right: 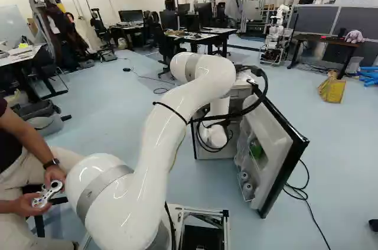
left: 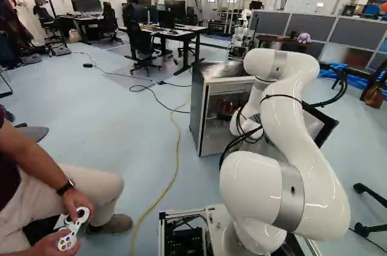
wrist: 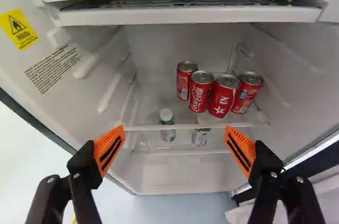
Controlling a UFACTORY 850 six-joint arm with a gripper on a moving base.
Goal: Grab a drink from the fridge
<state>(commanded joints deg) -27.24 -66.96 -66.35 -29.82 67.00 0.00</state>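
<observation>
A white robot arm (left: 290, 123) reached into the mouth of an open-fronted fridge (left: 198, 117), its door (right: 266, 126) swung out to the right, on an errand to fetch a drink. The gripper (wrist: 175, 128) was open and empty, its left orange pad (wrist: 108, 150) and right orange pad (wrist: 240, 150) standing wide apart.

Straight ahead, on the far side of the fingertips and right of the line midway between them, four red cans stood upright in a cluster on the upper shelf (wrist: 143, 127). The front-left can (wrist: 199, 97) and the middle can (wrist: 221, 99) were nearest the shelf's edge, with the right-hand can (wrist: 246, 94) just beside them and the rear-left can (wrist: 185, 81) a little farther in. Whether they touched one another could not be told. Below, a white-capped bottle (wrist: 168, 135) stood to the left of a lone can (wrist: 199, 138).

The task did not say which drink, but the front-left can looked the handiest: near the midline, its long axis vertical, its sides facing fingers spread left and right. The next move likely called for a slight shift right, then an advance clear of the shelf's edge. The tight spacing was the chief risk, since a finger pushed between neighbors could topple one.
</observation>
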